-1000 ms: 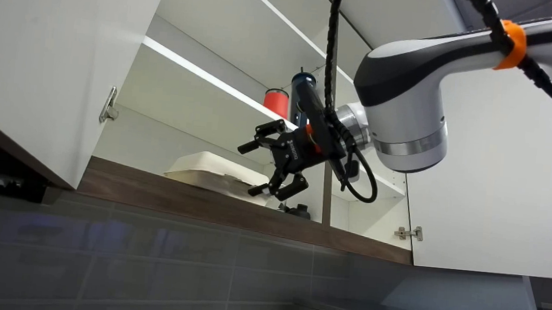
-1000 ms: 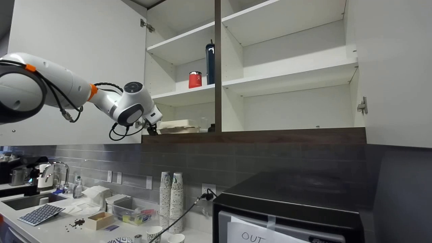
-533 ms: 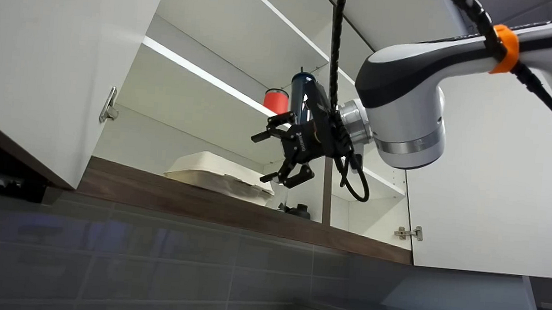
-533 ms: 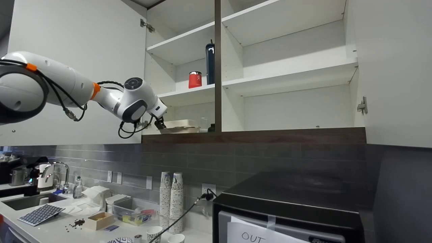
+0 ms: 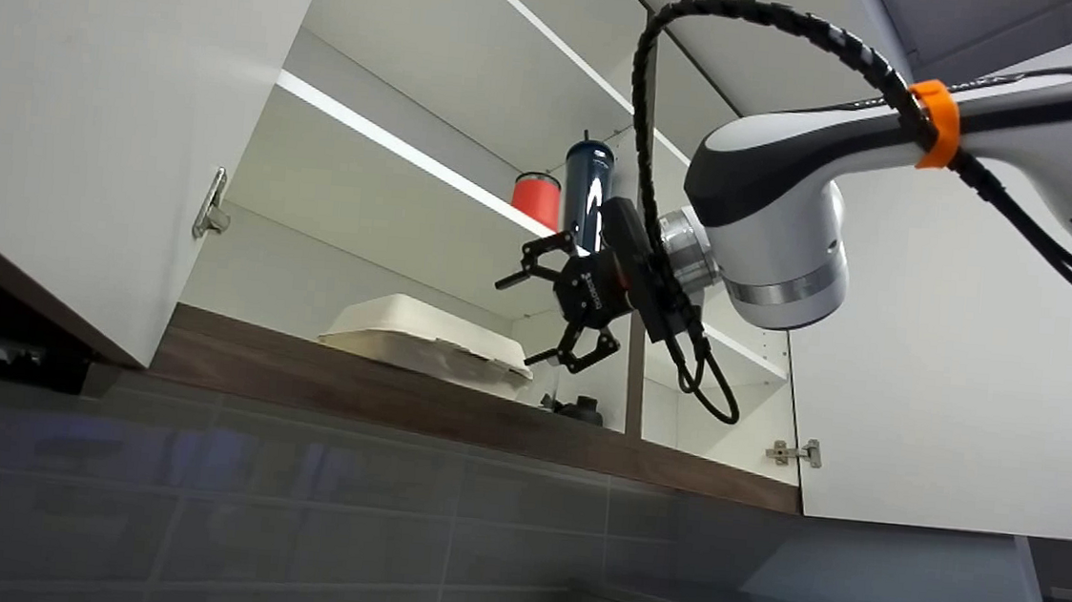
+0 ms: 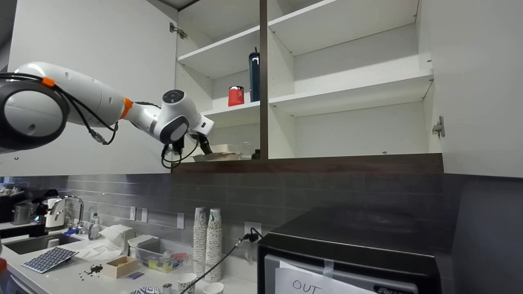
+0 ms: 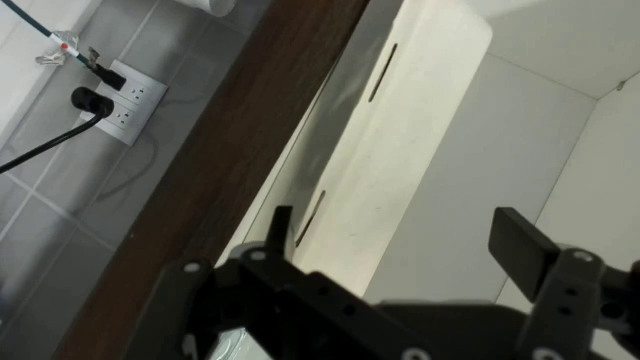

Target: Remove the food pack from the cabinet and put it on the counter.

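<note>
OK, in an exterior view the food pack [image 5: 428,340] is low-L of the claw [image 5: 514,323], in btm of the cabinet [image 5: 254,360]. Prob. light, stiff-ish but easy to dent, maybe slick; best hold is likely its edge at the end nearest claw, gentle pinch or it may crush. Claw's jaws stand wide apart, nothing clamped; contact w/ pack unclear. Red cup [image 5: 536,201] & blue bottle [image 5: 588,185] stand higher, behind claw.

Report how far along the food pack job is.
Done: the cabinet stands open. In hand: the gripper is wide open near the food pack, which sits inside, unheld. Remaining: grasp it, draw it out and set it on the counter.
</note>
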Robot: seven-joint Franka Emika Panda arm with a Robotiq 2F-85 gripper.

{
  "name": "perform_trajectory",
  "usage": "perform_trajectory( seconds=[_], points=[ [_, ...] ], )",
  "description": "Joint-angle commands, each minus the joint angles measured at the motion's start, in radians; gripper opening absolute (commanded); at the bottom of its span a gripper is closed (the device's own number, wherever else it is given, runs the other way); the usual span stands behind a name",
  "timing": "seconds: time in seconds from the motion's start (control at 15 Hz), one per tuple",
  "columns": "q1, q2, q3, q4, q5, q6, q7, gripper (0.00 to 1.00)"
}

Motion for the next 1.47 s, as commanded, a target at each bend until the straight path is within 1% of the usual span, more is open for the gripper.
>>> perform_trajectory(
  seconds=[0.0,0.13,0.27,0.6,0.8,1.2,1.27,1.33,1.4],
  points=[
    [0.002,0.025,-0.028,0.041,-0.048,-0.062,-0.091,1.0],
    [-0.009,0.042,-0.035,0.061,-0.063,-0.09,-0.108,1.0],
    [-0.006,0.062,-0.046,0.086,-0.058,-0.115,-0.125,1.0],
    [-0.011,0.111,-0.056,0.154,-0.065,-0.182,-0.132,1.0],
    [-0.008,0.136,-0.055,0.184,-0.062,-0.184,-0.134,1.0],
    [-0.023,0.171,-0.051,0.213,-0.138,-0.193,-0.086,1.0],
    [-0.024,0.176,-0.052,0.217,-0.148,-0.194,-0.083,0.96],
    [-0.026,0.18,-0.052,0.222,-0.16,-0.197,-0.077,0.81],
    [-0.028,0.184,-0.051,0.227,-0.171,-0.2,-0.067,0.75]
  ],
)
